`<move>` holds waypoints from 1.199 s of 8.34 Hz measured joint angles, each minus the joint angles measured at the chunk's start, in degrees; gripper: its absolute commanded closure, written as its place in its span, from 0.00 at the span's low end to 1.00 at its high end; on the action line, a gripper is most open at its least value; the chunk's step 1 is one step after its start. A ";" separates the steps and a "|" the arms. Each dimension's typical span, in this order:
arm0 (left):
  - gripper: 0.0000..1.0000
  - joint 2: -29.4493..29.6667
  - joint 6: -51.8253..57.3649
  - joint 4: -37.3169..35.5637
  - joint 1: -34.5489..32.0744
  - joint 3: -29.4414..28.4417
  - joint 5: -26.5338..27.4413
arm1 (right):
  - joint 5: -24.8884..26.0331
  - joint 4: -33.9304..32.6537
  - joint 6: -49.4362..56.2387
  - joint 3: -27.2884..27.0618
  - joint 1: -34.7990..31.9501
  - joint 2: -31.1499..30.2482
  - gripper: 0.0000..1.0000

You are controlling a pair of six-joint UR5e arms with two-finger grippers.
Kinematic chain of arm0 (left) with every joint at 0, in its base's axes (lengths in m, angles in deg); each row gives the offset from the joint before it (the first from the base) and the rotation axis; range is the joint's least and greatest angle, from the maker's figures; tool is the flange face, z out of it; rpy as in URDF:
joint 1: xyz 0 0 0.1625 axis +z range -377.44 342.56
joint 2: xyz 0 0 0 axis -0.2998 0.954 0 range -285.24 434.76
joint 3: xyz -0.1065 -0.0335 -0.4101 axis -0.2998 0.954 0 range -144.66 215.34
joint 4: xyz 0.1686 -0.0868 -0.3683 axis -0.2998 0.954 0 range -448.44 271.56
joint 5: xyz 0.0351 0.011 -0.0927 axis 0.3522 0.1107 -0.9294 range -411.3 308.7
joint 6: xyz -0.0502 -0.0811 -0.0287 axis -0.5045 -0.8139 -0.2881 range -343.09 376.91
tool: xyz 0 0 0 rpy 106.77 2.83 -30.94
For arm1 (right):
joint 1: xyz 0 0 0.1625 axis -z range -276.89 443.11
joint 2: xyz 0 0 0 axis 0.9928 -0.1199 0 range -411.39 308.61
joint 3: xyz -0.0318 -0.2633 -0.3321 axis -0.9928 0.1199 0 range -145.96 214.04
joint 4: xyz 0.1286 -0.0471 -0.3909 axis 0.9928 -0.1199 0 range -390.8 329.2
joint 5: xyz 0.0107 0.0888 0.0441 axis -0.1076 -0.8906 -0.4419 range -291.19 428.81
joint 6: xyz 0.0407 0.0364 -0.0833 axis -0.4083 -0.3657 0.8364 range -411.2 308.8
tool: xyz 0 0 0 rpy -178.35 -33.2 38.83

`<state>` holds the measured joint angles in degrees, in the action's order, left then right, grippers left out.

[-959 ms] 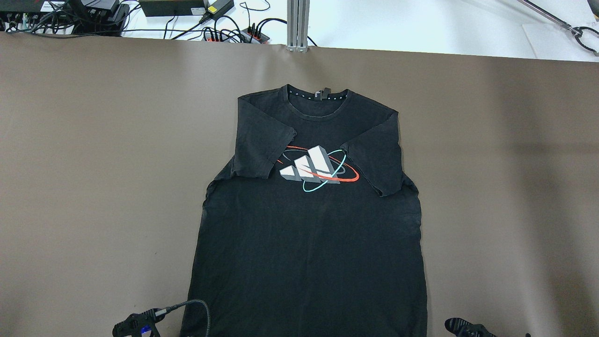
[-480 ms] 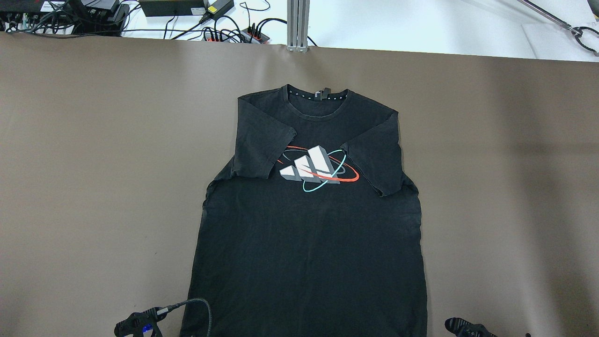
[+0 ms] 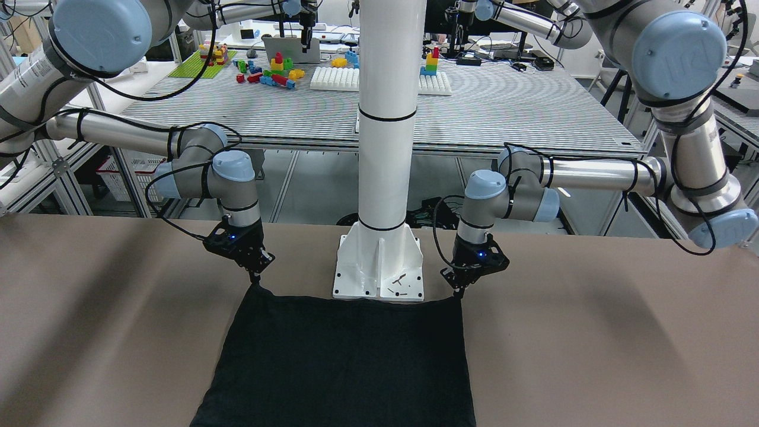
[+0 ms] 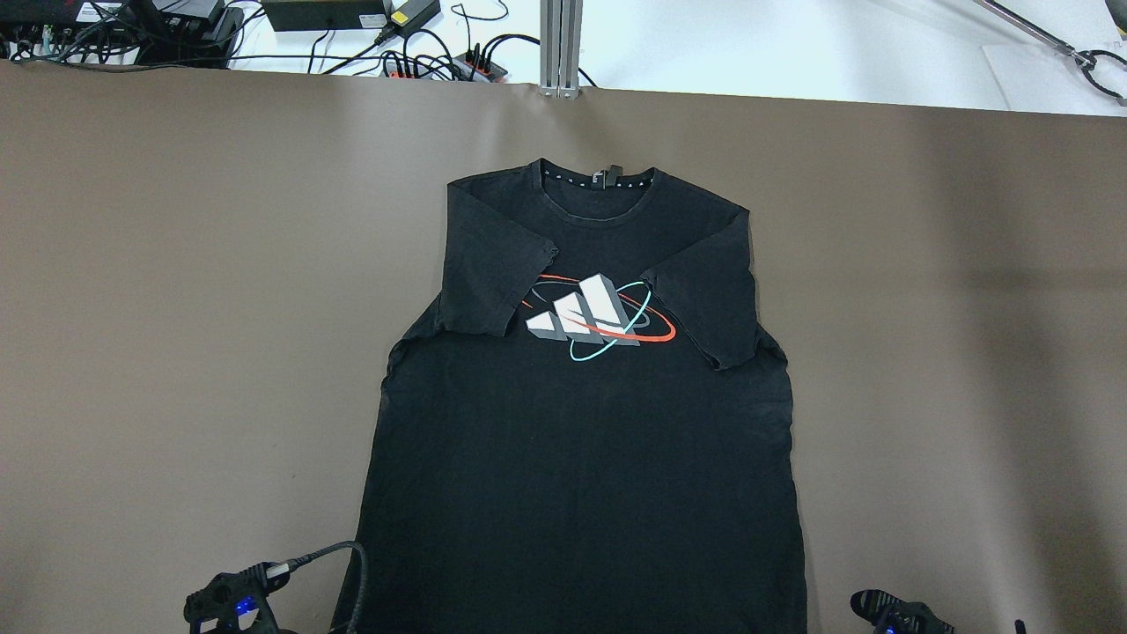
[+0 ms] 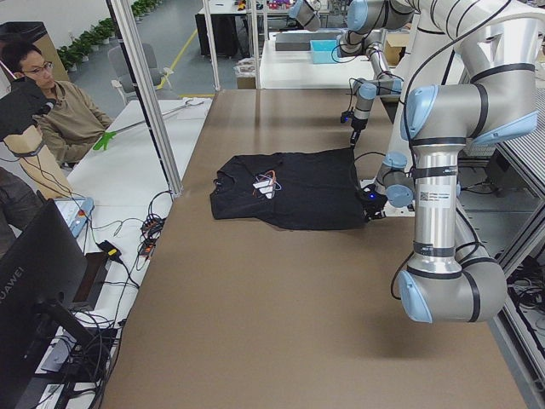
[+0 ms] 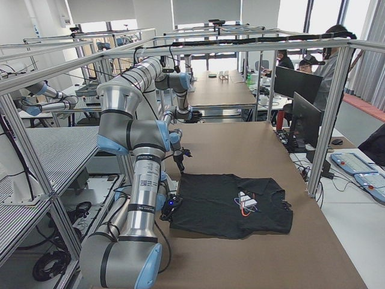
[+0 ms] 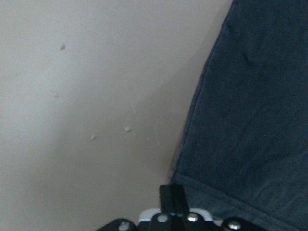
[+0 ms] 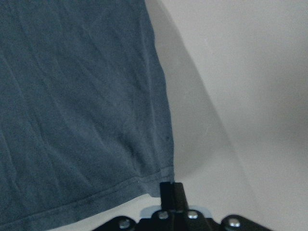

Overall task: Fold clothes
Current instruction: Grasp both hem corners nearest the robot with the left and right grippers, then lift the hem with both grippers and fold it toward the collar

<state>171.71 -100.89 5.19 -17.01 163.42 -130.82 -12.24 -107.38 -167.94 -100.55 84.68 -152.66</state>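
White pole base (image 3: 379,267) — just beside clothes (image 3: 344,362)

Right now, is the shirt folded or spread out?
Mostly spread: the shirt body is spread out, its hem held up off the table by both grippers, with only the sleeves folded in over the chest.

HUAWEI lettering on back of black monitor (image 5: 32,285); nothing else legible.
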 measured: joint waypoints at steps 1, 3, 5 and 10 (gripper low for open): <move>1.00 -1.20 0.07 -0.06 -0.39 3.46 -0.06 | -0.51 -2.18 0.16 -3.18 -0.49 -0.76 1.00; 1.00 -2.01 0.11 -0.16 -3.61 9.59 -1.76 | -4.52 -10.04 1.30 -10.48 -2.99 0.01 1.00; 1.00 -0.62 0.38 -0.13 -10.82 11.94 -6.66 | -11.05 -15.90 6.76 -12.50 -8.90 4.43 1.00; 1.00 11.81 13.68 0.01 -30.64 -1.37 -17.21 | -27.54 -22.97 29.48 -0.56 -34.44 18.19 1.00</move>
<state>183.52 -87.22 5.20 -47.65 162.06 -148.03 -39.78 -130.36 -138.46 -101.11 50.24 -134.46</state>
